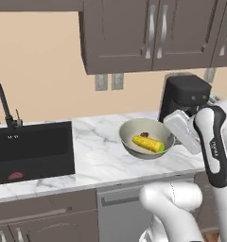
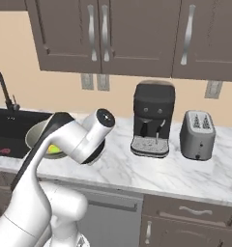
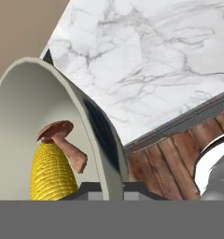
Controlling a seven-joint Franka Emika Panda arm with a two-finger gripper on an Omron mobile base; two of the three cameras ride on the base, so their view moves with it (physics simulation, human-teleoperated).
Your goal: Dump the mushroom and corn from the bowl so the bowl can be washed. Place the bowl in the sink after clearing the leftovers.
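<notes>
— Nothing is dumped yet, is it? Going from the left: the sink (image 1: 32, 151) is bare except for its red strainer (image 1: 15, 176).

— Right. The bowl (image 1: 144, 138) is off to the sink's right, over the marble table (image 1: 96, 151) and tipped a little toward the camera, with both leftovers inside. The corn (image 1: 148, 143) and the mushroom (image 1: 144, 134) have not left it.

— And the gripper (image 3: 113, 188)?

— Clamped on the bowl's right rim, one finger inside the wall, one outside (the hand view looks straight along that wall). So the grasp seems made; emptying the bowl and carrying it to the sink are both left.

— Which way does the corn lie?

— In the left base view its long axis runs from upper left to lower right across the bowl floor, green end toward the lower right, nearest the gripper. The mushroom sits just behind it; in the hand view its stem leans against the cob.
</notes>
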